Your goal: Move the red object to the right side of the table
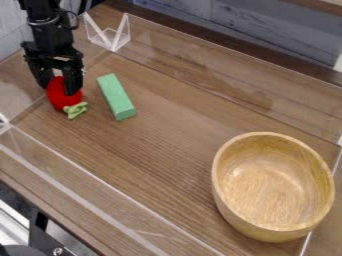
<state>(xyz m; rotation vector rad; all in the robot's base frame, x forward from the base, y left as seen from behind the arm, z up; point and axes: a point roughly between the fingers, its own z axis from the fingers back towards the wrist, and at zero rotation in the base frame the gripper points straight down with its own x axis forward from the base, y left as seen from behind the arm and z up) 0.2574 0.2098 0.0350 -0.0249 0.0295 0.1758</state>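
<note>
**Risk of a glancing grip on the toy**

I worry the red object (pixel 60 93) squirts sideways if the fingers close off-centre, since it is round; it could bump the green block (pixel 115 96) just beside it. My gripper (pixel 54 82) is spread wide, holding nothing, straddling the toy's top at the table's (pixel 187 110) far-left corner.
</note>
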